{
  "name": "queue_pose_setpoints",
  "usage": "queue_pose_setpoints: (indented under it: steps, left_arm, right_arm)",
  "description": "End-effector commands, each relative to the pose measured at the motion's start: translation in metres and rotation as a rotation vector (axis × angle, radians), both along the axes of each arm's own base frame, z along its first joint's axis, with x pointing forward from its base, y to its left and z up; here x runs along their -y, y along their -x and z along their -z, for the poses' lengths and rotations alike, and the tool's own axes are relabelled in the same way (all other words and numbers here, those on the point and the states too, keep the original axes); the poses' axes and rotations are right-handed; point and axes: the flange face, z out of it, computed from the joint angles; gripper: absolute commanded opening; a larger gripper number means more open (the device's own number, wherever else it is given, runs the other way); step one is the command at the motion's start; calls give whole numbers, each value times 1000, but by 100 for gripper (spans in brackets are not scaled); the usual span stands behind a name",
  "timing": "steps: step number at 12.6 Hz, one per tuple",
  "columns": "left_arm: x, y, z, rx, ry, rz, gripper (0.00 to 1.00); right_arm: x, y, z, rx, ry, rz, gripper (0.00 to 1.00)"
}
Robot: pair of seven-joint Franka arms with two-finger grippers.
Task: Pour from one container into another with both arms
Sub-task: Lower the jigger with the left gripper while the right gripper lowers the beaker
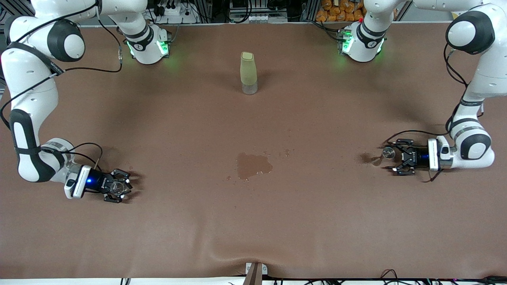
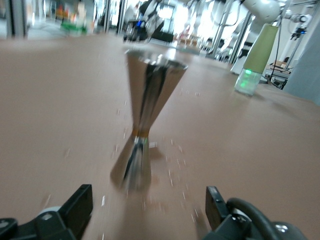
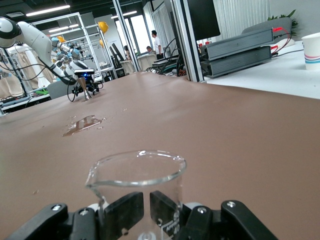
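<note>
A steel hourglass-shaped jigger (image 1: 388,153) stands upright on the brown table (image 1: 253,221) at the left arm's end. My left gripper (image 1: 390,157) lies low around it, open. In the left wrist view the jigger (image 2: 145,115) stands free ahead of the gripper (image 2: 149,202), touching neither finger. At the right arm's end, my right gripper (image 1: 126,186) is low on the table, shut on a clear glass beaker (image 1: 117,189). In the right wrist view the beaker (image 3: 135,180) sits upright inside the gripper (image 3: 147,210), and the finger pads (image 3: 125,212) show through the glass almost together.
A tall olive-green container on a clear base (image 1: 248,73) stands mid-table, toward the bases. A wet patch (image 1: 253,165) darkens the cloth at the middle. The cloth bulges at the edge nearest the front camera (image 1: 237,253).
</note>
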Motion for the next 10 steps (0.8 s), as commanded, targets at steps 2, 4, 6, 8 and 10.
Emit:
queue_pose_setpoints:
  steps: [2,4,6,8,10]
  left_arm:
    - [-62,-15,-57,-226,-220,-81,100]
    - [-73,-30,-101,-345,-340,-150,100]
    - [-58,-48,-168,-467,-493,-224,100]
    - [-10,-70,-259,-559,-668,-337,100]
    - [58,-79,-346,-608,-851,-463,100]
  right_arm:
    - [19,5,2,10,14,-29,0]
    - [35,12,5,13,38,-35,0]
    - [35,15,11,30,40,-40,0]
    - [34,15,13,29,38,-37,80]
    - [37,16,12,29,31,-28,100]
